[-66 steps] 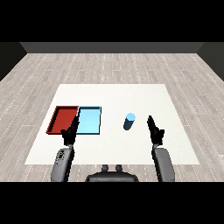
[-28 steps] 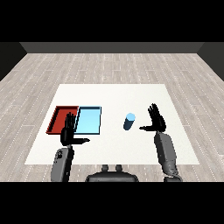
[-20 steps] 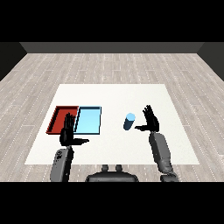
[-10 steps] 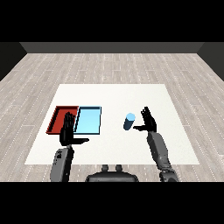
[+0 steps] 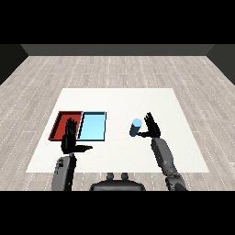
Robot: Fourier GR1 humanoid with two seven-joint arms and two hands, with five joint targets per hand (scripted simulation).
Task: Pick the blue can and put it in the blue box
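One blue can (image 5: 136, 127) stands upright on the white table (image 5: 174, 105), right of the light blue tray (image 5: 93, 126) and well apart from it. Right hand (image 5: 152, 127) is just beside the can on its right, fingers straight and spread, thumb reaching toward the can's base, nothing held. To do this well, I'd say slide the palm in level until the can sits between thumb and fingers, then curl round its middle so it doesn't tip. Left hand (image 5: 69, 138) hovers at the near edge of the red tray (image 5: 61, 124), fingers straight up, thumb out sideways, holding nothing. Writing or labels: none I can read on can or trays.
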